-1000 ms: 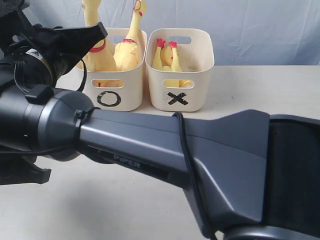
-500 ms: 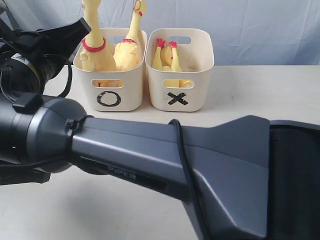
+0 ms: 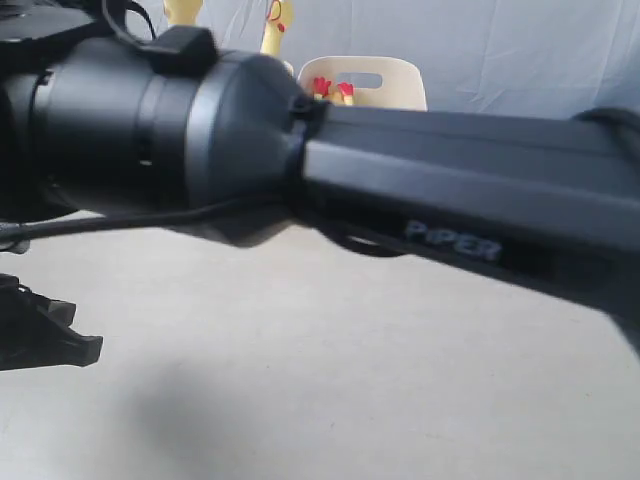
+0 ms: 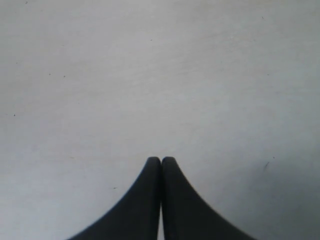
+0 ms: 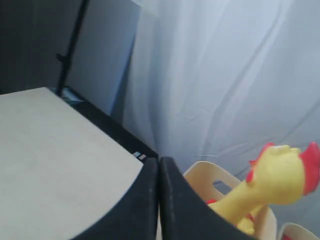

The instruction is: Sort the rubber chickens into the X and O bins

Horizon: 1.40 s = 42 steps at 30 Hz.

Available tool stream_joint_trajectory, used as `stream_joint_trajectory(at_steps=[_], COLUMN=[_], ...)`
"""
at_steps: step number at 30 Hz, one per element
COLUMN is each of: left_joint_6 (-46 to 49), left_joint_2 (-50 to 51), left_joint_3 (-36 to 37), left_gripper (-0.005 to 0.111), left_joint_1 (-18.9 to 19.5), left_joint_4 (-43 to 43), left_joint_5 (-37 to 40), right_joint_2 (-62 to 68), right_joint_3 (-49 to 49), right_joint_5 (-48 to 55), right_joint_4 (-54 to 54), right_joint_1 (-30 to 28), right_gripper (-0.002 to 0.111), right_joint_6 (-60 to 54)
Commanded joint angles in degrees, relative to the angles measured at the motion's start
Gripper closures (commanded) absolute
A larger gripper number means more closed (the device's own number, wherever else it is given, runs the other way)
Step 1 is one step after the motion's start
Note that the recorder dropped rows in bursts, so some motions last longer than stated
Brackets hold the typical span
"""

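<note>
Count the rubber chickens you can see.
3: two chickens stick up behind the arm at upper left, a third chicken shows red feet in the bin beside them. The arm may hide more.

Exterior camera: raised above the table's (image 3: 300,380) front edge, facing the back curtain (image 3: 520,50); my arm (image 3: 420,160) crowds the lens. Left wrist: close, slanting down on tabletop. Right wrist: tilted up toward the curtain; chicken head (image 5: 280,175) probably shared with exterior.
</note>
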Motion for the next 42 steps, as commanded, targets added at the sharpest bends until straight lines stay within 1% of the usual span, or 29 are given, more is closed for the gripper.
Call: stream_joint_trajectory(at_steps=[1, 7, 14, 23, 29, 35, 38, 42], left_joint_6=[-0.19, -0.19, -0.19, -0.19, -0.09, -0.09, -0.09, -0.09], left_joint_2=[-0.23, -0.23, -0.23, -0.23, -0.23, -0.23, -0.23, -0.23], left_joint_3=[0.23, 0.23, 0.23, 0.23, 0.23, 0.23, 0.23, 0.23], left_gripper=[0.107, 0.107, 0.107, 0.107, 0.107, 0.107, 0.107, 0.107], left_joint_1=[0.02, 0.02, 0.02, 0.02, 0.02, 0.02, 0.02, 0.02], left_joint_4=[-0.22, -0.21, -0.21, -0.21, -0.21, -0.21, -0.21, -0.21], left_joint_5=[0.0, -1.28, -1.28, -1.28, -1.27, -1.27, -1.27, -1.27], right_joint_2=[-6.03, -13.18, -23.82, -37.41, -44.63, -50.22, -52.09, -53.3], right_joint_3=[9.18, 19.9, 31.52, 46.21, 54.24, 59.32, 59.78, 59.78], right_joint_5=[8.15, 9.25, 16.94, 17.38, 17.15, 10.93, 6.57, 3.82], right_joint_4=[-0.48, -0.48, -0.48, -0.48, -0.48, -0.48, -0.48, -0.48], right_joint_1=[-1.08, -1.23, -1.79, -1.79, -1.79, -1.79, -1.79, -1.79], right_gripper=[0.109, 0.109, 0.109, 0.109, 0.109, 0.109, 0.109, 0.109], right_joint_6=[2.15, 2.15, 2.05, 2.05, 2.05, 2.05, 2.05, 2.05])
